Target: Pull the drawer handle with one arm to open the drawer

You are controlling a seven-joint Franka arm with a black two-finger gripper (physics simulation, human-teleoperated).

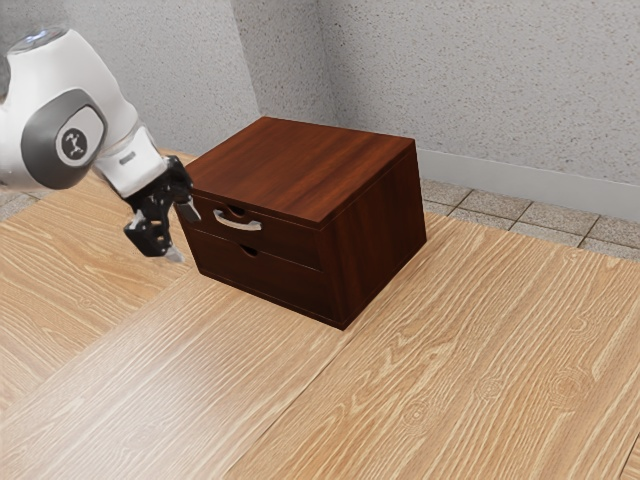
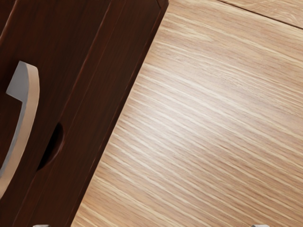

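Beside spread fingers (image 1: 186,207), drawer handle (image 1: 237,222) (apart, untouched).

Seen from the side, the cabinet (image 1: 330,190) front blocks my gripper (image 1: 172,233) at three o'clock, its handle (image 1: 237,222) just beside. From six to nine o'clock, open wooden floor (image 1: 300,400) leaves room.

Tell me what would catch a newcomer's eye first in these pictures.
The dark wooden cabinet stands out on the pale wood table. A silver handle curves across its upper drawer, and the black gripper hangs open just off that front, on the exterior view's left.
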